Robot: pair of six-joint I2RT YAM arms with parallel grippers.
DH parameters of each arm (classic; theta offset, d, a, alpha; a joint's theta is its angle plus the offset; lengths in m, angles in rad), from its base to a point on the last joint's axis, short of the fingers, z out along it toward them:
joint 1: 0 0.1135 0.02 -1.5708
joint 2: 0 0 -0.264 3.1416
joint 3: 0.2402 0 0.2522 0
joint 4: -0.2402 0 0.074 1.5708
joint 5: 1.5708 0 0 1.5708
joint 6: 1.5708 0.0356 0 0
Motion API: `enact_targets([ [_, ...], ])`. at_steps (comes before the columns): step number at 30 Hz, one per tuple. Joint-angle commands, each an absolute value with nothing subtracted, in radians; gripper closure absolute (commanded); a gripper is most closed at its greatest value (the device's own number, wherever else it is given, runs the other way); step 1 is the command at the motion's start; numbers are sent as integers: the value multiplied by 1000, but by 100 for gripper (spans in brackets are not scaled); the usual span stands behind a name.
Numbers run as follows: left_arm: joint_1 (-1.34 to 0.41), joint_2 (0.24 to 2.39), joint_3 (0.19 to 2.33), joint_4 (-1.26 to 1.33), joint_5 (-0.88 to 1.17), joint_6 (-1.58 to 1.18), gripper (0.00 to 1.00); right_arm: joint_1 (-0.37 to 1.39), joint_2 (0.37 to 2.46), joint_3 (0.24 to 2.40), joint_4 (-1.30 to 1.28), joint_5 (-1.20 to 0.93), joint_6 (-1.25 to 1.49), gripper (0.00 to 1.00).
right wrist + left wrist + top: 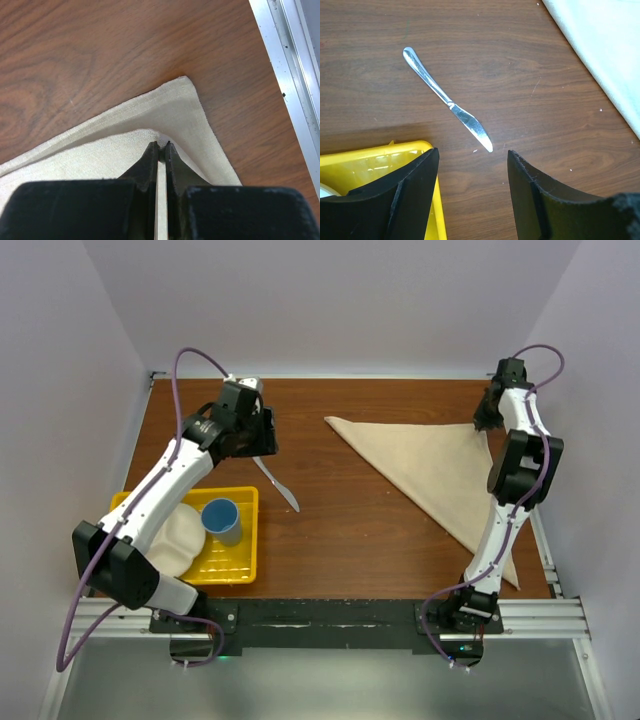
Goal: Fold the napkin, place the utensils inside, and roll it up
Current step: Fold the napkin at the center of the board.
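Right gripper (pixel 161 146) pinches napkin (pixel 172 107) by its top-layer corner; we'd square edges before letting go. Left gripper (pixel 472 157) hangs spread over knife (pixel 451 105).

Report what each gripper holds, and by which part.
Right gripper pinches the napkin by the corner of its upper layer. Left gripper is open, holding nothing; the knife lies untouched.

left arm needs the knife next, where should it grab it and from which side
Probably the knife by its slim handle, from straight above, jaws across its width. It lies flat and diagonal, so the open left gripper should turn to match.
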State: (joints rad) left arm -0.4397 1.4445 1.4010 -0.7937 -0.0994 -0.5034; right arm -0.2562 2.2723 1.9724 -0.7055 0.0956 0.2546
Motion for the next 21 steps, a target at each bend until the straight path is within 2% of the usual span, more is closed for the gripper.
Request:
enact_targets([
  [1, -426, 1451, 1454, -773, -91, -491, 38, -271, 2283, 2028, -672, 110, 275, 100],
  [21, -416, 1479, 1474, -772, -87, -500, 39, -285, 2336, 2083, -683, 115, 268, 100],
])
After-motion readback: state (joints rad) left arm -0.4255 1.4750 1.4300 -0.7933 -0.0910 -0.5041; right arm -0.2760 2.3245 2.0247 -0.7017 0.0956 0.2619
